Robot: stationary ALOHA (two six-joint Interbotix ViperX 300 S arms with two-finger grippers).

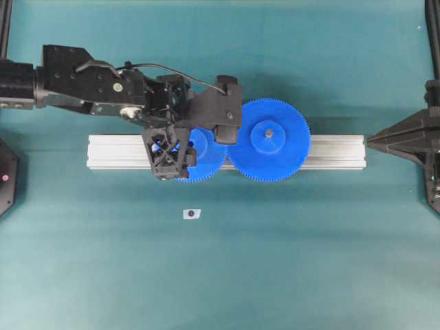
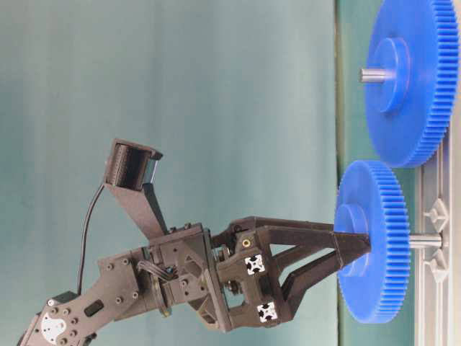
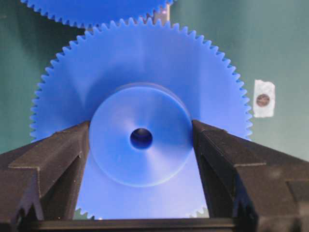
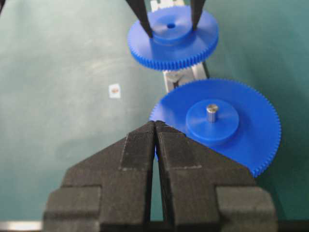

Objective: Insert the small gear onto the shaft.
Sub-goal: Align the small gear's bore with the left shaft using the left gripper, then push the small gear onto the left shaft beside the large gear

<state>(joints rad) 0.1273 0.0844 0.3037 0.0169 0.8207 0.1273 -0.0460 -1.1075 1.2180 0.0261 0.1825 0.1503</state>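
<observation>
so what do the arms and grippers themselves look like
Both are matte black. The left gripper has tapered fingers with ribbed printed surfaces, an open lattice frame, white cross-shaped markings, silver screws, a black cable looping to a boxy camera mount. The right gripper shows wedge-shaped fingers.

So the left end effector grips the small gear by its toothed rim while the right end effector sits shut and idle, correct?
Not quite. The left end effector grips the small gear by its raised round hub, not its toothed rim; the left wrist view shows a finger pressed on each side of the hub. The rest holds: the right end effector sits shut, away from the gears.
</observation>
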